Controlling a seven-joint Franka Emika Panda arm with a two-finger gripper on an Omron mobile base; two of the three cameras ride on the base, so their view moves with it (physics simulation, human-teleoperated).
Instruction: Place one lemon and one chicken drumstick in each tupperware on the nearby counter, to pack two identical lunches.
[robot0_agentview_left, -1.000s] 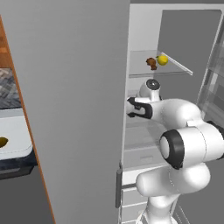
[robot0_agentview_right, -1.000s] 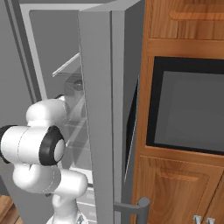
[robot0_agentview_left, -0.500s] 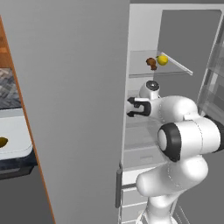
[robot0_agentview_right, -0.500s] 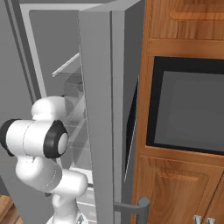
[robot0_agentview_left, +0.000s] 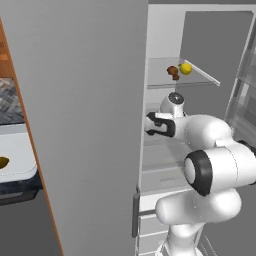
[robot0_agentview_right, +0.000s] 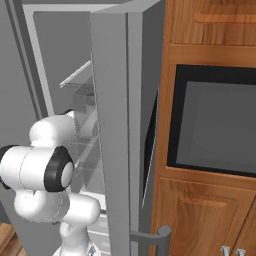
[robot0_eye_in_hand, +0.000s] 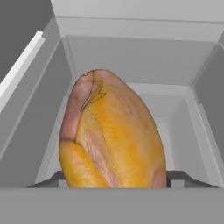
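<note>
Hand view: two-finger gripper (robot0_eye_in_hand: 113, 181) is seen closing from wide open around golden-brown glossy chicken drumstick (robot0_eye_in_hand: 111, 135), firm hold unconfirmed | drumstick is inside open grey fridge (robot0_agentview_left: 165, 150) | lift-out is judged next.

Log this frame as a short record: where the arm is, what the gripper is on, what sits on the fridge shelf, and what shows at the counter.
arm location: reaching into the open fridge, below the glass shelf
gripper: gripper at the base of a chicken drumstick, jaws either side of it; firm grip cannot be confirmed
shelf contents: a lemon beside a brown food item
counter side: a tupperware with a small dark-yellow item in it
task status: drumstick not yet out of the fridge
</note>
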